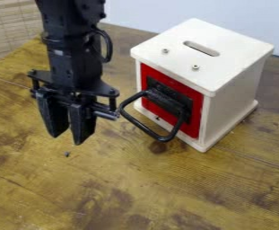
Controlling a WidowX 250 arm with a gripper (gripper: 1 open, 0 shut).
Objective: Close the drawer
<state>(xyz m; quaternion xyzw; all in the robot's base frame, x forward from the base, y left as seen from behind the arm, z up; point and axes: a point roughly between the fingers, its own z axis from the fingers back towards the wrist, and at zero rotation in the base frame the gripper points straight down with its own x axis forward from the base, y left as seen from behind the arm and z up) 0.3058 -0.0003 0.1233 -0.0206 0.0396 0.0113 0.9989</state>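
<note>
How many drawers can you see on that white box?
1: the red-fronted drawer with a black loop handle on the white wooden box's front face. Other faces are hidden, so more could exist.

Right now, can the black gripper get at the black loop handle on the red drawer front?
Probably yes: the gripper hangs just left of the black loop handle, with only bare wooden table between them.

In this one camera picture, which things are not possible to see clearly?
1. How far the drawer is open: the black handle stands in front of it.
2. The upper arm: cut off by the top edge.
3. The back and far sides of the white box: turned away from the camera.
</note>
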